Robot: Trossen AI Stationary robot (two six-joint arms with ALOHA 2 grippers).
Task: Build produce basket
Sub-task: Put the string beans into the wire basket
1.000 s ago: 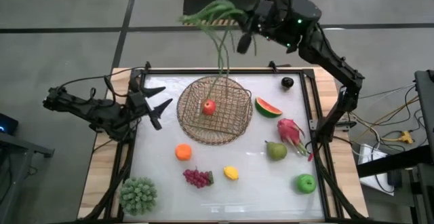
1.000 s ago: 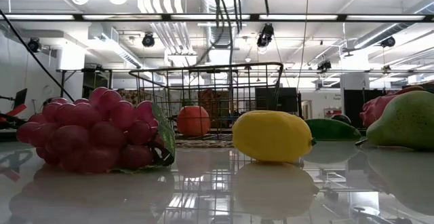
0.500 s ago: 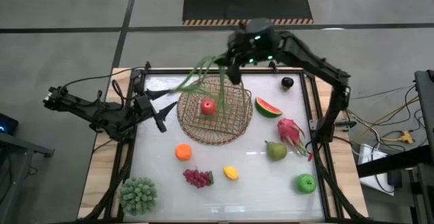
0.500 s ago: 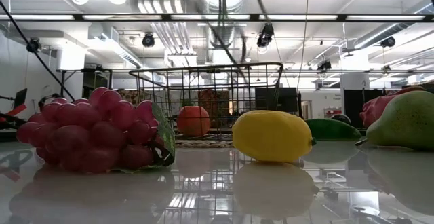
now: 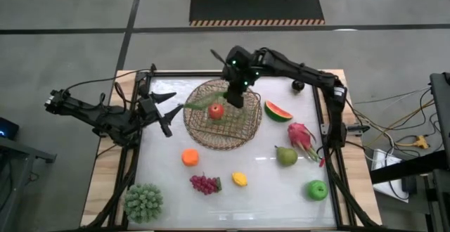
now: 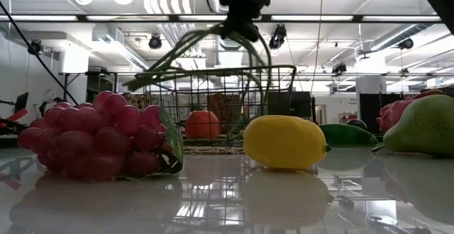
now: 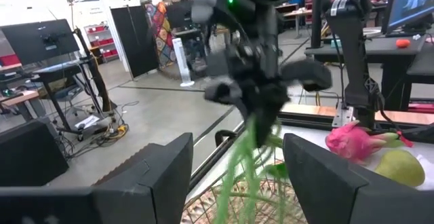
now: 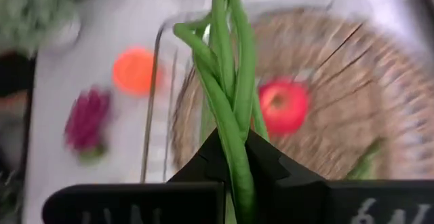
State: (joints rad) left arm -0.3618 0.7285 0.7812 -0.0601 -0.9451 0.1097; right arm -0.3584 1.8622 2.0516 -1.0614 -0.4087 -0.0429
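Over basket [image 5: 222, 114] | right end effector [image 5: 234, 97] pinching long green stalks [image 8: 227, 95] — drooping

The high view hangs above and looks straight down, taking in the whole table [image 5: 169, 190] with the basket [image 5: 222, 114] near the frame's centre. The low view sits at tabletop height, close behind the grapes [image 6: 99, 136] and lemon [image 6: 284, 142], facing level toward the same basket. The left wrist view looks across the table into the room. The right wrist view looks down closely onto the basket and red apple [image 8: 283, 106].
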